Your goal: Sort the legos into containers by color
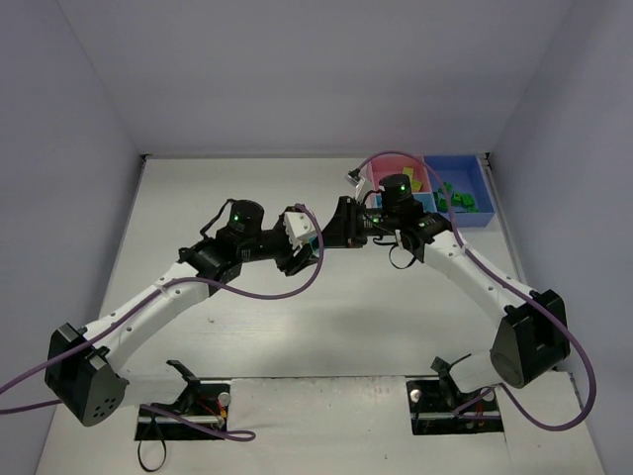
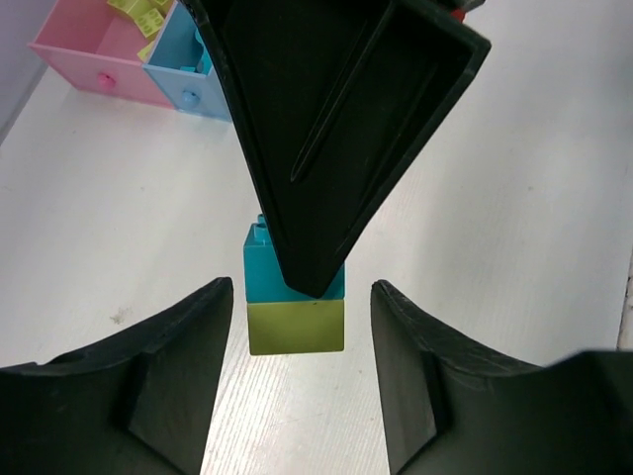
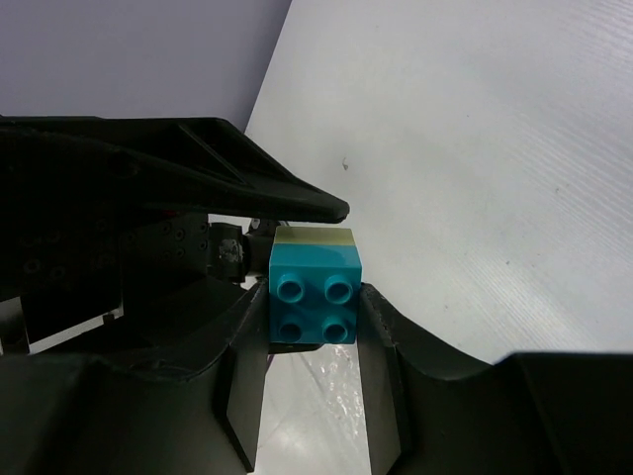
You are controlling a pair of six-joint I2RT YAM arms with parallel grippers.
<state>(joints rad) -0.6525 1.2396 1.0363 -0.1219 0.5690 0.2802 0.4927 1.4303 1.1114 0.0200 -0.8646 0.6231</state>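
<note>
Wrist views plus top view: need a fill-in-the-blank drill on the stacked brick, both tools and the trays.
1. The right tool is shut on the ____ half of the stacked two-colour plastic brick.
2. The left tool stands ____, with a gap on either side of the brick's yellow-green half.
3. The larger darker blue rectangular plastic tray holds small ____ bricks.
Missing words: cyan; open; green.
</note>
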